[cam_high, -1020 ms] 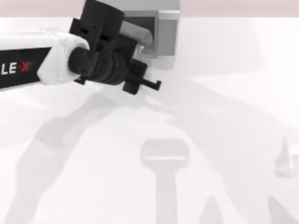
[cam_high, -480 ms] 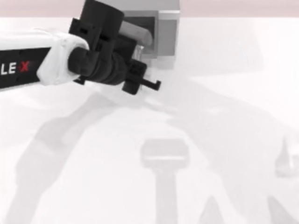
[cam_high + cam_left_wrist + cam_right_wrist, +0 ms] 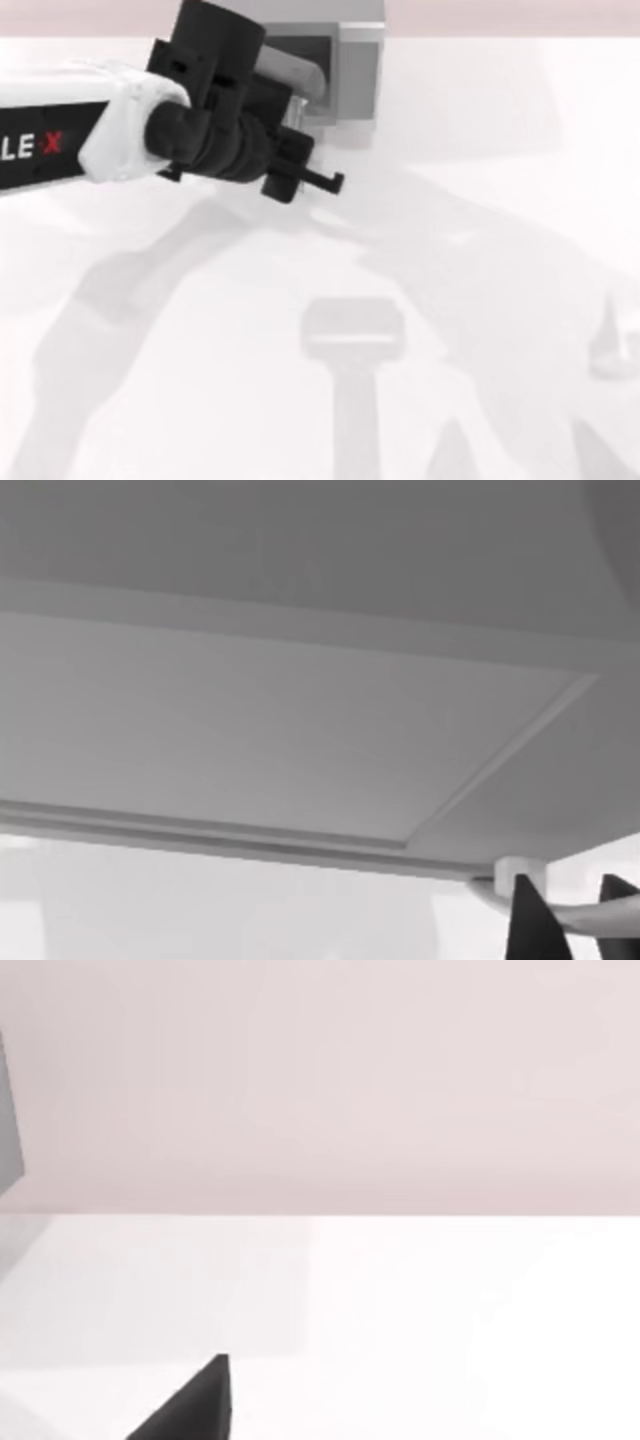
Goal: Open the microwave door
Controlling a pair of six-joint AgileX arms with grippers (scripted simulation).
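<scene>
The microwave [image 3: 360, 70] stands at the table's far edge, near the middle. Its door [image 3: 296, 66] is angled out from the front, over the dark cavity [image 3: 300, 45]. My left gripper [image 3: 306, 138] reaches in from the left and is shut on the door's light bar handle [image 3: 585, 914]. In the left wrist view the door [image 3: 250, 720] with its window fills most of the picture, and two dark fingertips [image 3: 530, 925] sit on either side of the handle. The right gripper [image 3: 195, 1405] shows only in its own wrist view, away from the microwave.
White table [image 3: 200, 380] carries only shadows of the arms. A pinkish wall [image 3: 350, 1080] rises behind the table's far edge. A grey sliver of the microwave [image 3: 8, 1120] shows at the edge of the right wrist view.
</scene>
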